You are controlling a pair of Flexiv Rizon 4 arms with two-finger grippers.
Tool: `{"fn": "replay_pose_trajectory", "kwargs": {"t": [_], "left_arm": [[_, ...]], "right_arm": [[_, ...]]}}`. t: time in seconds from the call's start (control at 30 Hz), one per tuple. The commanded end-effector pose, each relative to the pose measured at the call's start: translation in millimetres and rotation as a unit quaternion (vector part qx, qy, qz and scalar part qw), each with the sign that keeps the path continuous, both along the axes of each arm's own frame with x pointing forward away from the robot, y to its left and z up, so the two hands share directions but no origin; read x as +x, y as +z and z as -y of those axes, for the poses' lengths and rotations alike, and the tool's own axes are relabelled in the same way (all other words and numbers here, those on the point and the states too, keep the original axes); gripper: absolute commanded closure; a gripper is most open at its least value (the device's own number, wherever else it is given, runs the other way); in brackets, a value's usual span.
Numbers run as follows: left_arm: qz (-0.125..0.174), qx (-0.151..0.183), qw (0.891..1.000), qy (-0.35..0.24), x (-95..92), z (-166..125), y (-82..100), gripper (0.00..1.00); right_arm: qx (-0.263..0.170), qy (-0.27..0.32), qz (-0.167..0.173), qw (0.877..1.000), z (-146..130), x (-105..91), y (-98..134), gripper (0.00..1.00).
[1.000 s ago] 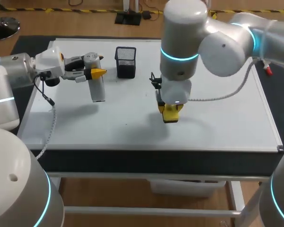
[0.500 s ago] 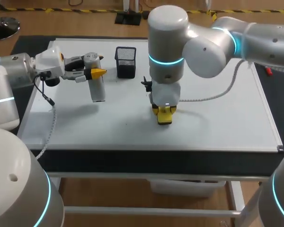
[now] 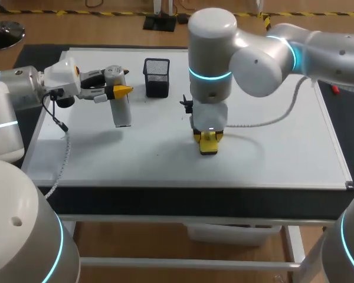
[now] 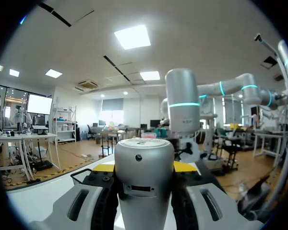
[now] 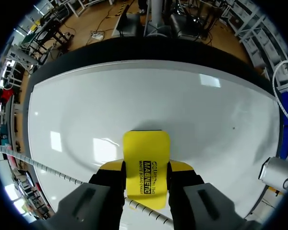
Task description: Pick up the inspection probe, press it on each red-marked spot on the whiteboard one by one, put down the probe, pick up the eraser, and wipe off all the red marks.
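Yellow eraser (image 5: 146, 153) flat on the whiteboard (image 3: 271, 147).
Right end effector (image 3: 208, 140) clamps the eraser; left end effector (image 3: 117, 90) grips the grey probe (image 3: 121, 112) near the mesh cup (image 3: 157, 76).

What looks like a black mesh pen cup (image 3: 157, 76) stands upright, far side.
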State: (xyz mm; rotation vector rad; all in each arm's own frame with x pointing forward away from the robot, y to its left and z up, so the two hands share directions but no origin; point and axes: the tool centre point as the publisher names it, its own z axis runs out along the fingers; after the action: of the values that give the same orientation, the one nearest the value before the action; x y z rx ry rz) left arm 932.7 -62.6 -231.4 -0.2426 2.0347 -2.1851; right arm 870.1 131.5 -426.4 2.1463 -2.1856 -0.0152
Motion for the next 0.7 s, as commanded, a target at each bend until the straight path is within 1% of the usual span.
{"fn": "replay_pose_trajectory", "kwargs": {"t": [0.03, 0.4, 0.53, 0.63, 0.7], "left_arm": [[0.001, -0.001, 1.0, -0.001, 0.1, 0, -0.1, 1.0], [0.001, -0.001, 1.0, -0.001, 0.1, 0, -0.1, 1.0], [0.001, -0.001, 1.0, -0.001, 0.1, 0, -0.1, 1.0], [0.001, -0.001, 1.0, -0.001, 0.1, 0, -0.1, 1.0], [0.001, -0.001, 1.0, -0.001, 0.1, 0, -0.1, 1.0]], "right_arm": [[0.004, -0.003, 0.0, 1.0, 11, 3.2, 1, 1.0], [-0.002, -0.036, -0.004, 0.999, 44, 13.6, 0, 1.0], [-0.005, -0.042, -0.004, 0.999, 51, 15.7, 2, 1.0], [-0.051, -0.05, -0.005, 0.997, 53, 17.7, 4, 1.0], [-0.071, -0.056, -0.013, 0.996, 52, 20.3, 8, 1.0]]}}
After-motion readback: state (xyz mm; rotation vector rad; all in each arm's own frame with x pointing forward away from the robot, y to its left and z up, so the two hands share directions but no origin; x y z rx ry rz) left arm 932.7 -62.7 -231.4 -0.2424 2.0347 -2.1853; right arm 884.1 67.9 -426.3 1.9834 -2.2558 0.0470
